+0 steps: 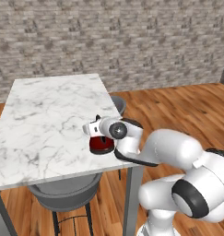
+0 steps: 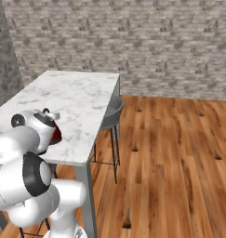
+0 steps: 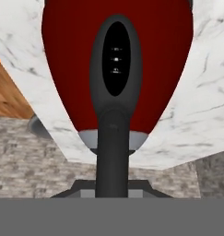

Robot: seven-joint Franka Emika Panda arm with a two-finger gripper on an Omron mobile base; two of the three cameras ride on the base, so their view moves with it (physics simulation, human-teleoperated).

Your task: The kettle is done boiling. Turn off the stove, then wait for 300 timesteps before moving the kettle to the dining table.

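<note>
Brick wall (image 1: pixel 132 37), grey-brown, runs across the back. A darker wall section (image 2: pixel 3 60) stands at the left in the right base view. Wood plank floor (image 2: pixel 179 153), warm orange-brown, glossy. Two grey round stools: one (image 1: pixel 62 191) at the near side, one (image 2: pixel 112 114) further along. Light even, shadows soft.

A glossy white robot arm (image 1: pixel 178 152) built of thick, rounded, bulbous segments. Dark charcoal rings and black round end caps mark each joint, including one large black disc on the elbow. The white wrist carries a small grey circular cap, and a black collar edges it.
</note>
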